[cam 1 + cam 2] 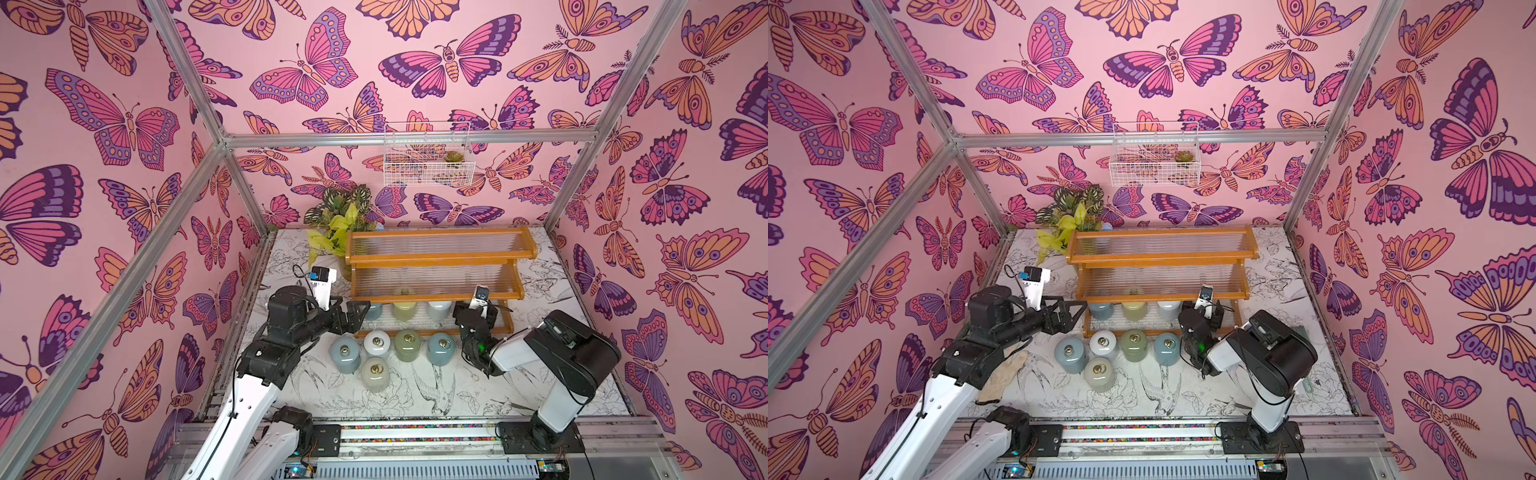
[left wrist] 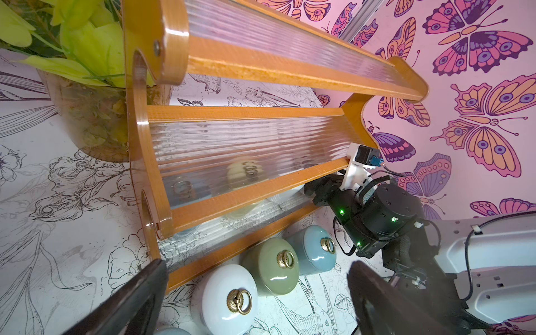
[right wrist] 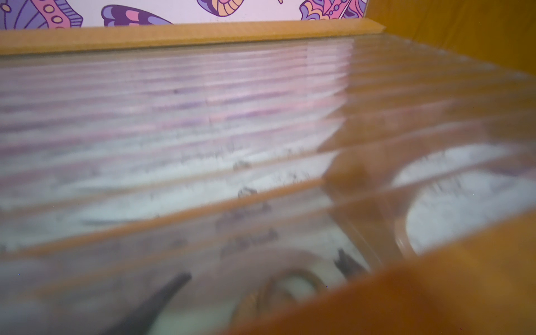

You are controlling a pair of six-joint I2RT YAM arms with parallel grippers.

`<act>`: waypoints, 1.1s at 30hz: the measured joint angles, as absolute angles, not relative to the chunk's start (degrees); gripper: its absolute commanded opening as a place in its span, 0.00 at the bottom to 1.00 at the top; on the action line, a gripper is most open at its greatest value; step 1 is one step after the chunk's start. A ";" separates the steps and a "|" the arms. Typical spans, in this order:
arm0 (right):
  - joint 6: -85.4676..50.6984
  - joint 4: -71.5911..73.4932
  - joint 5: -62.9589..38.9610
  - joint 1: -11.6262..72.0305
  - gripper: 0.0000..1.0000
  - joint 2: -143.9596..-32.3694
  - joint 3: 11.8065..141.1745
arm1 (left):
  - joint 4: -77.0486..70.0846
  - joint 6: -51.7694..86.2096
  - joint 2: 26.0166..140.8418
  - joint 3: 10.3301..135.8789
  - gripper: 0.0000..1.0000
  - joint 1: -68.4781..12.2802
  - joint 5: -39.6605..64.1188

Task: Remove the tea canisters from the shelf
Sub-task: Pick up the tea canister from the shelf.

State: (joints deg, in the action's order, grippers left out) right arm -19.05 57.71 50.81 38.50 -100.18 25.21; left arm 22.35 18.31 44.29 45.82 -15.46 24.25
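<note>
Nearest the robot, five jars stand bunched on the table (image 1: 324,390). The cream jar (image 1: 375,372) is in front. Behind it, in a row just before the shelf (image 1: 440,258), are a grey-blue jar (image 1: 345,354), a white jar (image 1: 377,343), a green jar (image 1: 408,344) and a blue jar (image 1: 441,348) (every lid is on, so what is inside cannot be seen).

The left gripper (image 1: 360,316) hangs above the left end of that row, its jaws spread wide with nothing in them.

On the shelf's lowest tier sit a second blue jar (image 1: 372,311), a pale yellow jar (image 1: 404,311) and a second white jar (image 1: 439,309). The right gripper (image 1: 460,312) reaches in under the middle tier, right beside that white jar. Through the ribbed panel (image 3: 203,116) two blurred dark fingers (image 3: 162,295) flank a gold ring (image 3: 290,282) on a pale lid. Whether they have closed on it I cannot tell.

Behind the shelf's left end, a glass pot (image 2: 95,124) holds a leafy plant (image 1: 338,216). Higher up, a wire basket (image 1: 428,174) hung from the metal bars (image 1: 316,140) holds a small succulent (image 1: 454,157).

The table cover is white with black drawings of birds and flowers. The walls (image 1: 415,62) are pink, printed with butterflies.
</note>
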 measured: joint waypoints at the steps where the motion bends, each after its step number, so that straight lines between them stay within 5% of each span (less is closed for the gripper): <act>1: -19.05 57.74 50.74 38.50 0.55 -100.14 25.15 | 22.35 18.33 44.29 45.82 1.00 -15.46 24.25; 21: -18.76 44.45 46.70 42.04 0.54 -85.30 20.01 | 22.33 18.50 44.47 45.82 1.00 -15.46 24.16; 33: -21.80 31.79 49.47 51.90 0.55 -74.04 16.71 | 22.31 18.48 45.23 45.80 1.00 -15.46 23.99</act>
State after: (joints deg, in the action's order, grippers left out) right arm -21.80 31.79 49.47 51.90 -74.04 16.71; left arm 22.31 18.48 45.23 45.80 -15.46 23.99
